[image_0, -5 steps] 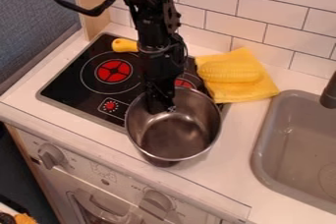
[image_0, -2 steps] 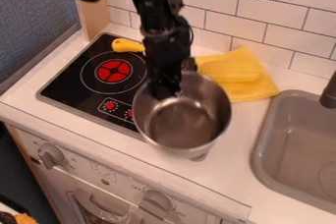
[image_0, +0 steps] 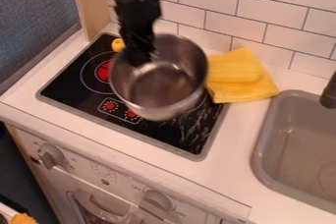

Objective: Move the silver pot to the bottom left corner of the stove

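Hovering over stove markings (image_0: 103, 70), the gripper (image_0: 144, 61) holds the silver pot (image_0: 157, 93).

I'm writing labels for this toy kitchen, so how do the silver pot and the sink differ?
The silver pot is round, while the sink is longer, with rounded corners. The pot is shiny metal; the sink is duller grey. The pot is over the stove; the sink is set into the counter. Both are open-topped.
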### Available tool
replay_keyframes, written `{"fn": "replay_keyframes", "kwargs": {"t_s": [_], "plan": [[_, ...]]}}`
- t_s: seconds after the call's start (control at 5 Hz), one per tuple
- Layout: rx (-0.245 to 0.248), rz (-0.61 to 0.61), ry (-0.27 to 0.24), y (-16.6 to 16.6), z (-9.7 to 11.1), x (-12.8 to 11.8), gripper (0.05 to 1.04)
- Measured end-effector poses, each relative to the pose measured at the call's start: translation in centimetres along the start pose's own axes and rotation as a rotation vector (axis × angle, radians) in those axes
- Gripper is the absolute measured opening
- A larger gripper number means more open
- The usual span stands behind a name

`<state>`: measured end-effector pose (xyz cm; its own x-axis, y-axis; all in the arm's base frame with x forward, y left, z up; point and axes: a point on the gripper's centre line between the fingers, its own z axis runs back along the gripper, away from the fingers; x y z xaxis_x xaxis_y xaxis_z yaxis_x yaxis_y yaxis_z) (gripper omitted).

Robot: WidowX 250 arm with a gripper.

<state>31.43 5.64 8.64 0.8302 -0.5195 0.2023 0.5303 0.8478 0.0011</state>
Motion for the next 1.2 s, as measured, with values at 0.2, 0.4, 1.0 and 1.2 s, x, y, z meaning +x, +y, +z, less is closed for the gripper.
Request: {"fn": "replay_keyframes", "kwargs": {"t_s": [0.2,0.4,1.0,1.2], "plan": [[0.05,0.069,-0.008,4.4,1.4,-2.3,0.083],[0.07,0.126,0.029,8.3,0.9,-5.3,0.083],[0.028,0.196,0.138,11.5,-3.8,-8.6,0.083],[0.026,0.193,0.153,11.9,-4.4,-8.8,0.127]]}}
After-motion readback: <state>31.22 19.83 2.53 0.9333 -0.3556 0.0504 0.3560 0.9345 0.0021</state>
